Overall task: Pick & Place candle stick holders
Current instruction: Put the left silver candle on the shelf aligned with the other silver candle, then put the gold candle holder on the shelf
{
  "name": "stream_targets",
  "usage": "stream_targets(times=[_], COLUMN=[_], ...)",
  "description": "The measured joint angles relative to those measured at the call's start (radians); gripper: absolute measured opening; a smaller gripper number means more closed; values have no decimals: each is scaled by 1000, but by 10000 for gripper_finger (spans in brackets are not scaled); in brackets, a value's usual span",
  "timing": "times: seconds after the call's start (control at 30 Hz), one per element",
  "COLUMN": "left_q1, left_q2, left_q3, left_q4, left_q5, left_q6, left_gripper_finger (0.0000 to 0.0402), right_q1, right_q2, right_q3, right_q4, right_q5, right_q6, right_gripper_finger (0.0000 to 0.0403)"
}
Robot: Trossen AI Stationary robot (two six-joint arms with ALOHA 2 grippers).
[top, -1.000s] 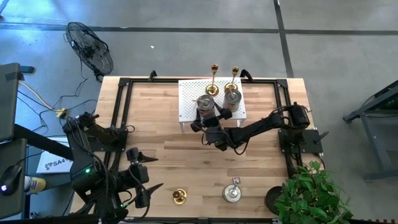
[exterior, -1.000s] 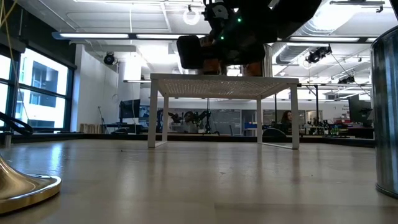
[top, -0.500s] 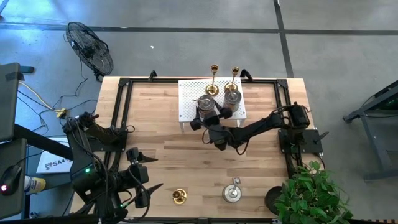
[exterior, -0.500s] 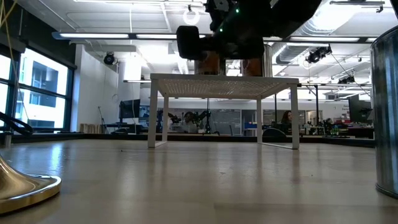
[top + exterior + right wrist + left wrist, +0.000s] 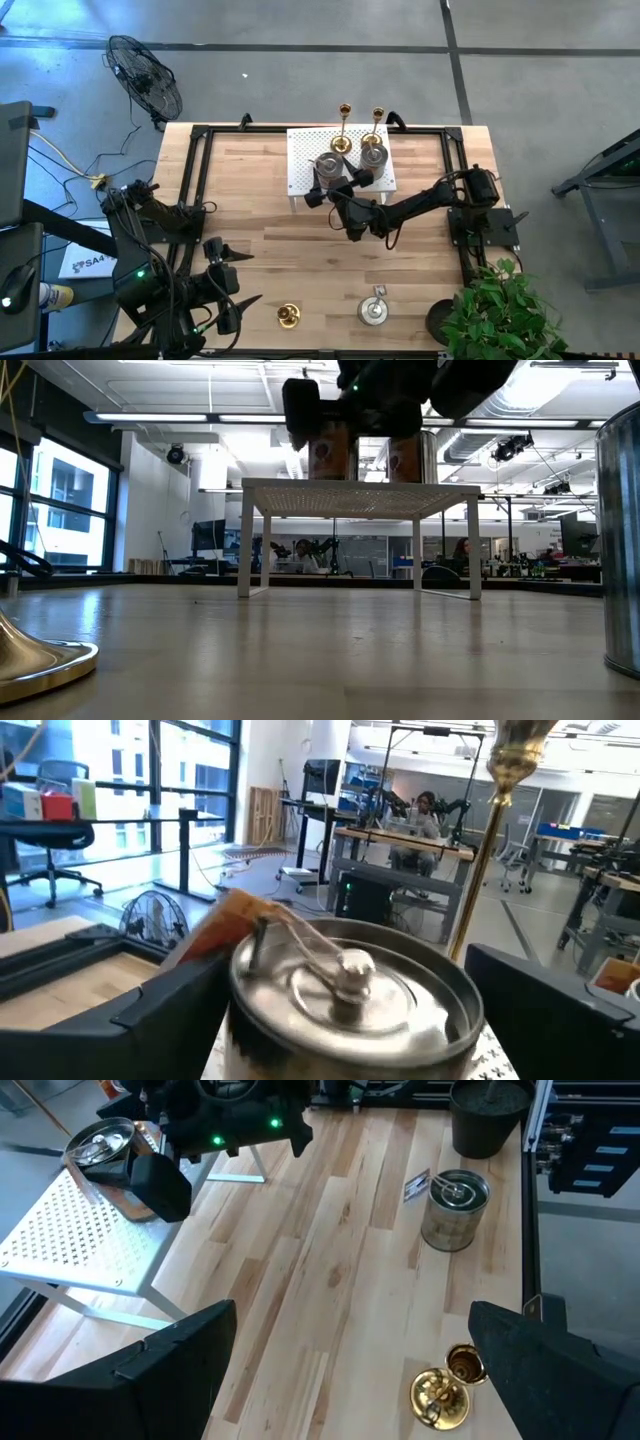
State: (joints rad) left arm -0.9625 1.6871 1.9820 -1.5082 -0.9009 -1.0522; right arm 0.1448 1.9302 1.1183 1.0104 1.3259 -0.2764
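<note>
Silvery squat holder [image 5: 350, 990] with domed centre knob.

Right arm stretched inward, right gripper [image 5: 335, 186] raised, fingers spread wide. Left arm folded at near-left corner, left gripper [image 5: 238, 277] likewise spread, holding nothing.

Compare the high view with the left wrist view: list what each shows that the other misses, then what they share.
Only the high view: the whole of two slim gold candlesticks at the far edge of the white perforated rack, a black floor fan and a green plant.
Only the left wrist view: the green lights on the right arm.
Both: the near silvery cylindrical holder and its paper tag, the lone gold candlestick on the wooden table, the rack, and the open right gripper straddling a holder there.
</note>
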Motion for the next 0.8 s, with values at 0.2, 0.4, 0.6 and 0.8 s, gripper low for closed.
stream_targets(times=[0.2, 0.4, 0.6, 0.8], left_q1=[0, 0, 0, 0], left_q2=[0, 0, 0, 0], left_q3=[0, 0, 0, 0], left_q4=[6, 10, 10, 10], left_q5=[0, 0, 0, 0], left_q6=[0, 0, 0, 0], left_gripper_finger=[392, 392, 392, 392], right_q1=[0, 1, 9, 21], right_q2=[-2, -2, -2, -2], right_q3=[0, 0, 0, 0], right_q4=[10, 9, 53, 189], right_q5=[0, 0, -9, -9], right_q6=[-20, -21, -72, -207], right_gripper_finger=[389, 389, 390, 390])
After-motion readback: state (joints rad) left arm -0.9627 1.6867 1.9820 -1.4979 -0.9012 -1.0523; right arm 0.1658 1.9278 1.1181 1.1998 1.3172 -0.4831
